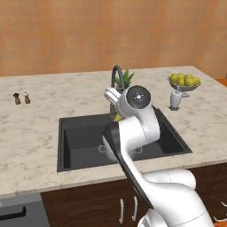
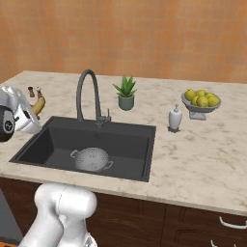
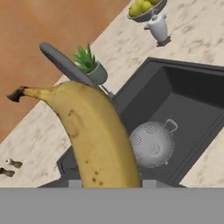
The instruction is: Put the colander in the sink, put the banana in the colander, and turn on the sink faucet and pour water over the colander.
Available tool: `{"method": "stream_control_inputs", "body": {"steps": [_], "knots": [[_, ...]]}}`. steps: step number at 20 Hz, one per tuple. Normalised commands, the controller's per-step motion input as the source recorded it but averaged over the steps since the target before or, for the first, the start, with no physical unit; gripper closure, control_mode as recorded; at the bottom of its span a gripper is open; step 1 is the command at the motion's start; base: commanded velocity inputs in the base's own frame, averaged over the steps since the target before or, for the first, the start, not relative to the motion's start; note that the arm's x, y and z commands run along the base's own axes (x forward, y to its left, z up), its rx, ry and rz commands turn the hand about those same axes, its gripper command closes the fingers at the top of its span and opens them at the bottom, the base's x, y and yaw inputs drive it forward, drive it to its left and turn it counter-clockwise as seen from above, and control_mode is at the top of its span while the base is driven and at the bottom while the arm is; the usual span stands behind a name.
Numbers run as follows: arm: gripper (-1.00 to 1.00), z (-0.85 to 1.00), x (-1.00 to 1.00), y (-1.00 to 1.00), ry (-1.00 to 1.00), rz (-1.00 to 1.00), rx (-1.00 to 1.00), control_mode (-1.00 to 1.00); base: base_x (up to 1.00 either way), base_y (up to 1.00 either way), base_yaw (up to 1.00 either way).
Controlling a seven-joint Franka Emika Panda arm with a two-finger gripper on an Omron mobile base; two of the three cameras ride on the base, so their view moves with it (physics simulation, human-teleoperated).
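Note:
The silver perforated colander [image 2: 91,159] stands upright on the floor of the black sink [image 2: 53,141], near its middle. My gripper [image 2: 34,110] is shut on the yellow banana [image 2: 39,104] and holds it in the air over the sink's left end, well above and to the left of the colander. In the hand view the banana [image 3: 94,131] rises large in front, with the colander [image 3: 153,143] below and beyond it in the sink [image 3: 188,96]. The dark gooseneck faucet [image 2: 87,91] stands behind the basin. My arm hides most of the colander in the left base view.
A potted plant [image 2: 125,94] stands behind the sink, right of the faucet. A white soap dispenser [image 2: 174,118] and a footed bowl of yellow-green fruit [image 2: 201,102] are on the counter to the right. Two small shakers [image 1: 21,98] sit far left.

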Motion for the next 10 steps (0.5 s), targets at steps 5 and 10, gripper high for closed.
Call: {"method": "stream_control_inputs", "body": {"steps": [5, 10], "knots": [[1.0, 0.95, -0.28, -1.0, -0.26, 0.05, 0.09, -1.0, 0.0, 0.0, 0.0], [1.0, 0.58, 0.04, -1.0, -0.07, 0.09, 0.15, -1.0, 0.0, 0.0, 0.0]]}}
